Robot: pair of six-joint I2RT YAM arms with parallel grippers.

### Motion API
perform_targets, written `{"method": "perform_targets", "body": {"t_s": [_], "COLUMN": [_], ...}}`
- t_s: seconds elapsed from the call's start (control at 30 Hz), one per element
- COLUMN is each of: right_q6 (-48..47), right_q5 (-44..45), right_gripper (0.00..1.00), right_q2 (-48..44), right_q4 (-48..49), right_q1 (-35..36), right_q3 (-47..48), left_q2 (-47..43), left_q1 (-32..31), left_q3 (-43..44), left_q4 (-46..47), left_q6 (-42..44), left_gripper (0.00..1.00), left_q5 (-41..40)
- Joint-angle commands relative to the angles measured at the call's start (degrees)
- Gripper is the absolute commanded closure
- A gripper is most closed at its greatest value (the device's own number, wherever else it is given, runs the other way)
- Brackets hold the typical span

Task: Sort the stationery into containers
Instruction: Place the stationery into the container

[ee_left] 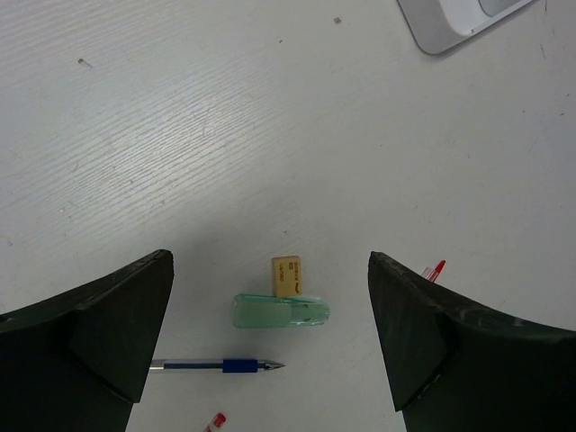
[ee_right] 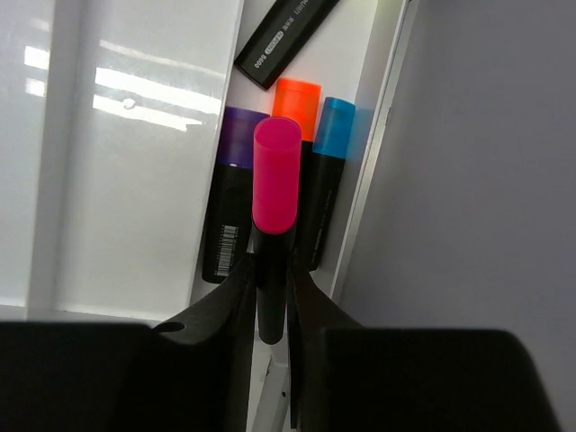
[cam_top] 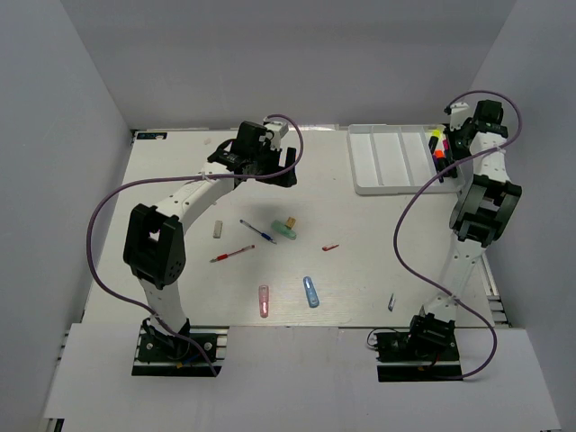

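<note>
Right now the right gripper (ee_right: 270,279) is pinching a pink-capped highlighter (ee_right: 276,175) over the white tray's (cam_top: 387,157) rightmost compartment, at two o'clock, where other highlighters (ee_right: 236,207) are lying. Next, lowering and releasing seems needed. The left gripper (ee_left: 268,261), fingers spread, is hovering over bare table beyond a green capsule (ee_left: 281,311).

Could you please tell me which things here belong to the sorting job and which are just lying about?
Job: tray, pink highlighter in right gripper, blue pen, red pen, green capsule, tan eraser, pink capsule, blue capsule.
Just there: purple cables, table.
</note>
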Motion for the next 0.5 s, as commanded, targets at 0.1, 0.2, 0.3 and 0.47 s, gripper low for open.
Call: {"method": "perform_targets", "body": {"t_s": [0.1, 0.2, 0.3, 0.47], "right_q6": [-2.0, -1.9, -1.4, -1.1], "right_q5": [3.3, 4.3, 4.9, 4.1], "right_gripper": [1.00, 0.96, 0.89, 0.64], "right_q2": [2.3, 3.0, 3.7, 2.1], "right_q4": [2.4, 2.5, 2.7, 2.2], "right_q1": [-0.1, 0.0, -0.1, 0.2], "right_q3": [0.2, -0.9, -1.6, -2.0], "left_q2": [-0.7, -1.1, -2.4, -5.0], "left_q1": [0.2, 0.2, 0.8, 2.6], "left_q3": [0.4, -0.3, -1.8, -4.4], "left_q4": [-0.6, -0.5, -0.4, -3.3], "left_q6": [-0.4, 0.6, 2.2, 8.7], "left_gripper": [0.02, 0.02, 0.02, 0.02], "left_q5": [-1.1, 0.1, 2.7, 7.3]}}
